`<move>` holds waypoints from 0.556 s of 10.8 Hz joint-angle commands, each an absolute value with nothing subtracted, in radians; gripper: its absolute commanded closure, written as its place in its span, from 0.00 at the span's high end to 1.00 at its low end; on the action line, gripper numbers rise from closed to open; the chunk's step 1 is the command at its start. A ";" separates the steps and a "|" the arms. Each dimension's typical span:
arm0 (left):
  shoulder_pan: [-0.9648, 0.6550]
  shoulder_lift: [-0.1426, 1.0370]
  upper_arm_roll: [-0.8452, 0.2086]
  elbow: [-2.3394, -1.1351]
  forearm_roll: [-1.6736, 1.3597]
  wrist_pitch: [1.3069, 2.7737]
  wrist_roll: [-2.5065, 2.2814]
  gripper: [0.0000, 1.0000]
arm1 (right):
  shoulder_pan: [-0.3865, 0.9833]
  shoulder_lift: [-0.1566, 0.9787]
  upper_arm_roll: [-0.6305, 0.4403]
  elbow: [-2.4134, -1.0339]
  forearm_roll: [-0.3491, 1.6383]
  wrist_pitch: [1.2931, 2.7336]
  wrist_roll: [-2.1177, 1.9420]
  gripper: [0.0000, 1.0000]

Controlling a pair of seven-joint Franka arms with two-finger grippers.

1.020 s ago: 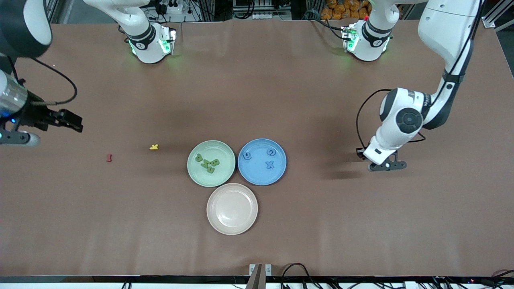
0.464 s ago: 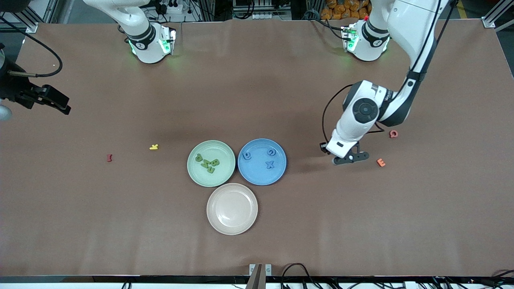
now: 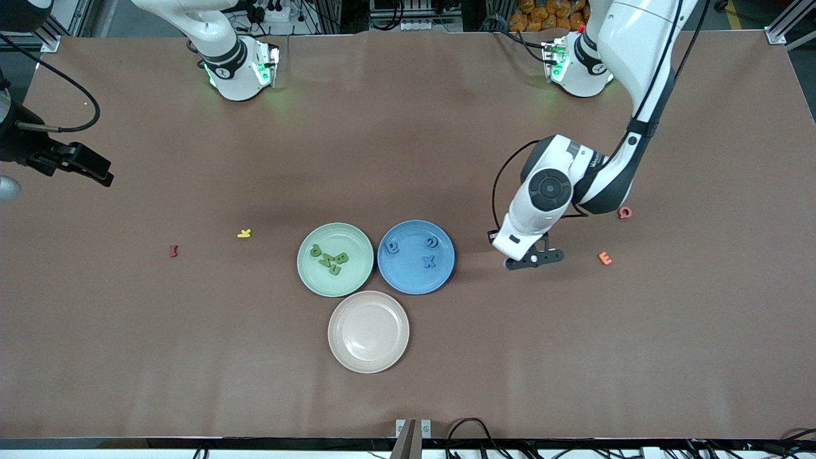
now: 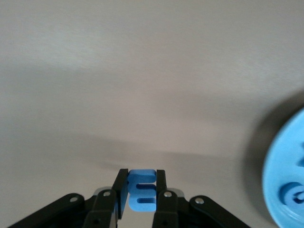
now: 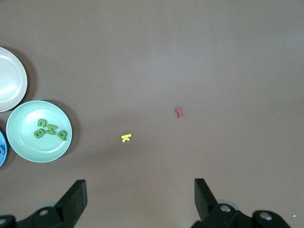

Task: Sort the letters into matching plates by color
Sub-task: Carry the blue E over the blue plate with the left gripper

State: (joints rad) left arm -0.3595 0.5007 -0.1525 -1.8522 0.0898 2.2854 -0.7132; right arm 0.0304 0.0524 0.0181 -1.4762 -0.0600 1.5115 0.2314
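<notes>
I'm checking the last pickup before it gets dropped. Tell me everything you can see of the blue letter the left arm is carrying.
The blue letter is a small chunky E of matte, foam-like material in a bright medium blue. It sits pinched between the two black fingers of the left pincer, which press on its sides, and nothing else touches it. It hangs over bare table beside the blue plate, toward the left arm's end, not yet above the plate.

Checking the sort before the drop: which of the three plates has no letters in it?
The beige plate, nearest the front camera; the green plate holds green letters, the blue plate blue ones.
</notes>
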 commanded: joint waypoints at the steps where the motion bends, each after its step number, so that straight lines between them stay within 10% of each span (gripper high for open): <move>1: -0.425 0.549 -0.143 -1.784 0.069 2.260 -0.762 0.00 | 0.009 0.061 0.009 -1.471 -0.067 1.508 0.236 1.00; 6: -0.524 0.606 -0.141 -1.717 0.072 2.260 -0.870 0.00 | 0.011 0.084 0.012 -1.468 -0.066 1.513 0.229 1.00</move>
